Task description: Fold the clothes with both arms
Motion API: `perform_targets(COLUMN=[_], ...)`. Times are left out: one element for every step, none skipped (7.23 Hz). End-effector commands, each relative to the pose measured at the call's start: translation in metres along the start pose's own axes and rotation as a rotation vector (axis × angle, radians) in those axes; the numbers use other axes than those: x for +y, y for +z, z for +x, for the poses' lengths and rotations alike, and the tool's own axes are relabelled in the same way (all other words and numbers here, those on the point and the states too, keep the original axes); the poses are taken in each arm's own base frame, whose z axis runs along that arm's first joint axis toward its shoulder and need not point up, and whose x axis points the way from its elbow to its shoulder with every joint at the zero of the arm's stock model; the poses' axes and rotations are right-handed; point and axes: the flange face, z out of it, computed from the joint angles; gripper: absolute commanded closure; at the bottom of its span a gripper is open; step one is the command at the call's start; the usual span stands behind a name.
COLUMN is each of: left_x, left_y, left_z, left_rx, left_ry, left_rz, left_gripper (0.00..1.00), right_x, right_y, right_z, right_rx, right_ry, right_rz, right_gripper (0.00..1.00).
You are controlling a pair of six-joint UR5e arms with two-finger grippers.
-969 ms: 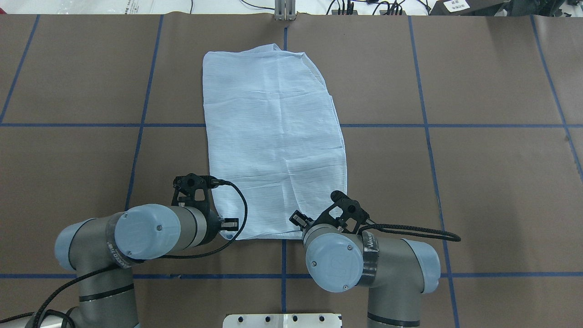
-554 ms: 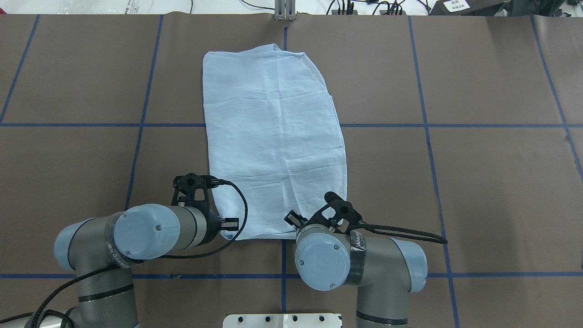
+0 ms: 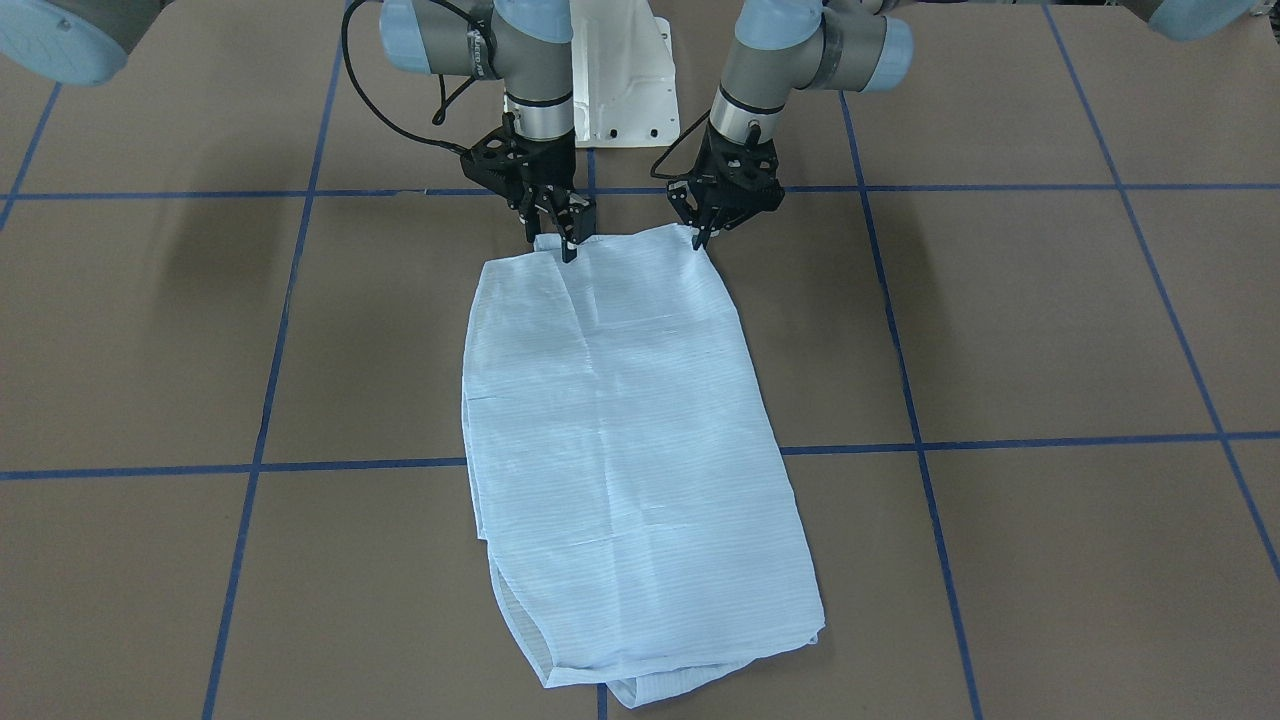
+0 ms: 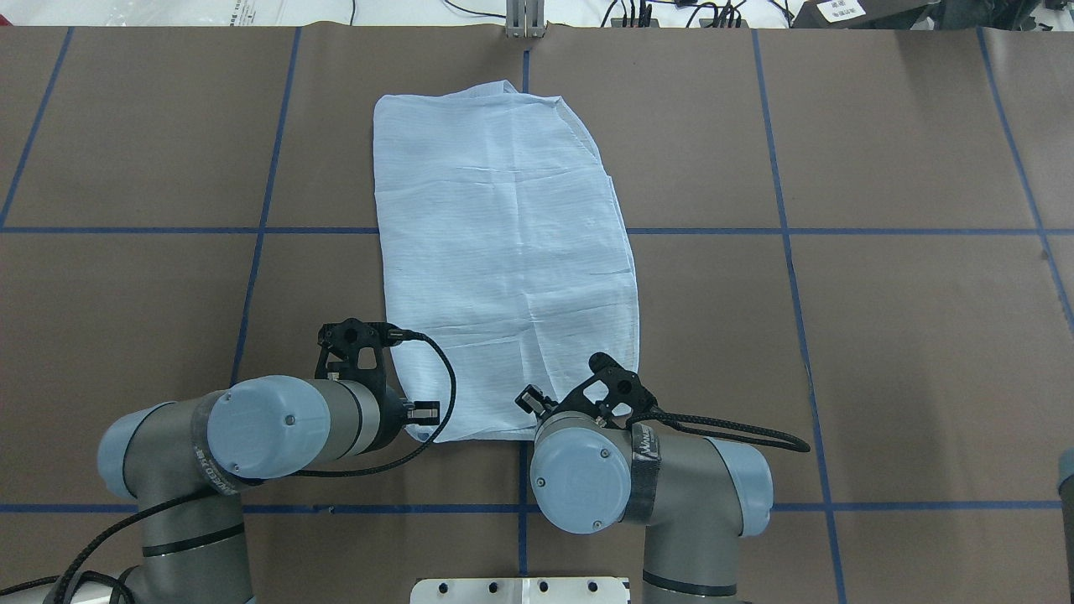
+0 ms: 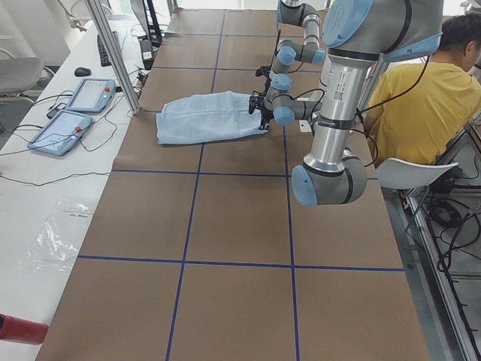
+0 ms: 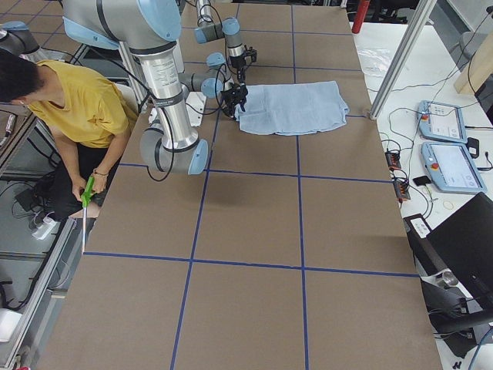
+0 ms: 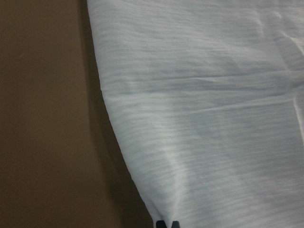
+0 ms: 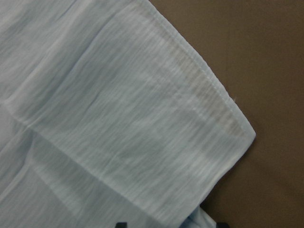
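The black two-finger left gripper (image 3: 697, 238) is clenched on one robot-side corner of the thin, light blue, finely striped shirt (image 4: 503, 252). The right gripper (image 3: 558, 240) is released, its jaws astride the other corner. The shirt lies folded in a long strip down the middle of the brown bench (image 4: 881, 335), from the robot-side edge toward the far edge. It looks light and limp and will likely sag, so pinch every layer at the hem corners.
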Motion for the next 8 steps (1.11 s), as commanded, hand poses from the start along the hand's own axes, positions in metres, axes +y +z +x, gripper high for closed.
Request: perform_targets(left_x=[0.000,0.000,0.000,0.000,0.000,0.000,0.000,-0.001], left_y=[0.000,-0.001,-0.003,-0.004,-0.004,-0.004,-0.004,-0.008], left_z=[0.000,0.000,0.001,0.001,0.001,0.001,0.002,0.006], left_rx=[0.000,0.001,0.006,0.007,0.008,0.008,0.009,0.020], left_ry=[0.000,0.000,0.000,0.000,0.000,0.000,0.000,0.002], left_rz=[0.000,0.000,0.000,0.001,0.000,0.000,0.000,0.001], left_gripper=[1.00,1.00,1.00,1.00,1.00,1.00,1.00,1.00], right_x=[0.001,0.001,0.000,0.000,-0.001,-0.005,-0.009,-0.016], right_y=[-0.001,0.007,0.008,0.004,0.001,0.001,-0.001,-0.009], right_z=[-0.003,-0.001,-0.001,-0.009,-0.013,-0.015,-0.018,-0.022], right_rx=[-0.007,0.001,0.003,-0.008,-0.015,-0.019,-0.025,-0.027], right_ry=[0.017,0.014,0.011,0.017,0.024,0.028,0.034,0.038], right_rz=[0.003,0.020,0.023,0.019,0.019,0.026,0.027,0.033], right_gripper=[0.78,0.78,0.77,0.79,1.00,1.00,1.00,1.00])
